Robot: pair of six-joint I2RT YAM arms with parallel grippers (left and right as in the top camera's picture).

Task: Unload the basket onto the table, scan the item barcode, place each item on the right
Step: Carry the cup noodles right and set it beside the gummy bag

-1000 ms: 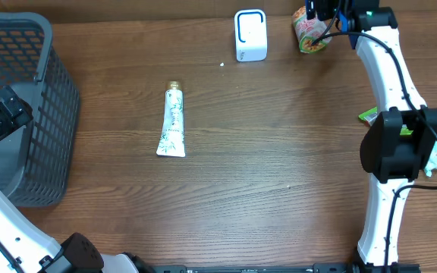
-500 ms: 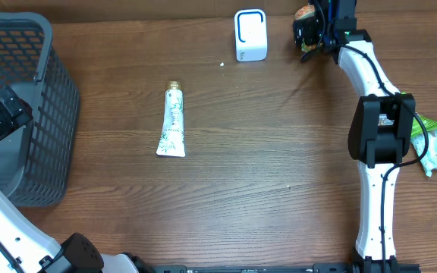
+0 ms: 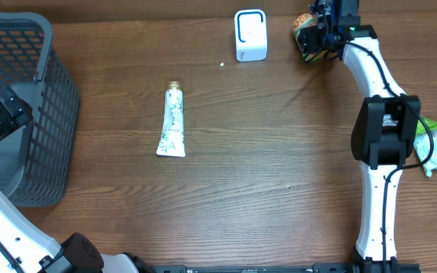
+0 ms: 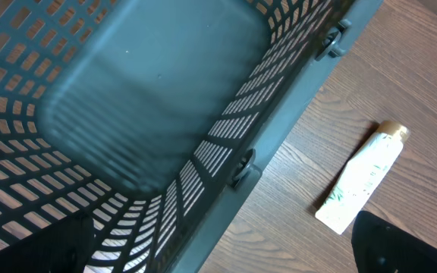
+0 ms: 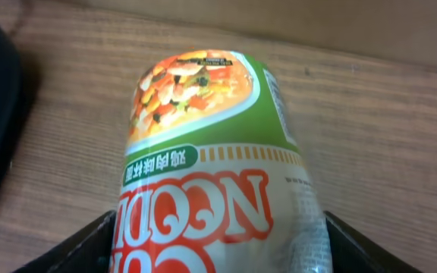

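A noodle cup (image 3: 306,34) with a green and orange label lies on its side at the table's back edge, right of centre. My right gripper (image 3: 322,33) is at it. In the right wrist view the cup (image 5: 211,159) fills the space between the two dark fingers (image 5: 89,243), which press against both its sides. A white barcode scanner (image 3: 250,35) stands just left of the cup. My left gripper (image 3: 0,114) hovers open over the grey basket (image 3: 21,30) at the far left; its jaws stand wide apart above the basket rim (image 4: 279,144), holding nothing.
A white toothpaste tube (image 3: 173,121) lies on the wood left of centre, also in the left wrist view (image 4: 363,174). A green and white packet (image 3: 431,148) sits at the right edge beside the right arm.
The right arm moved down to the noodle cup, and its fingers have closed in on the cup's sides. The left arm has not moved.
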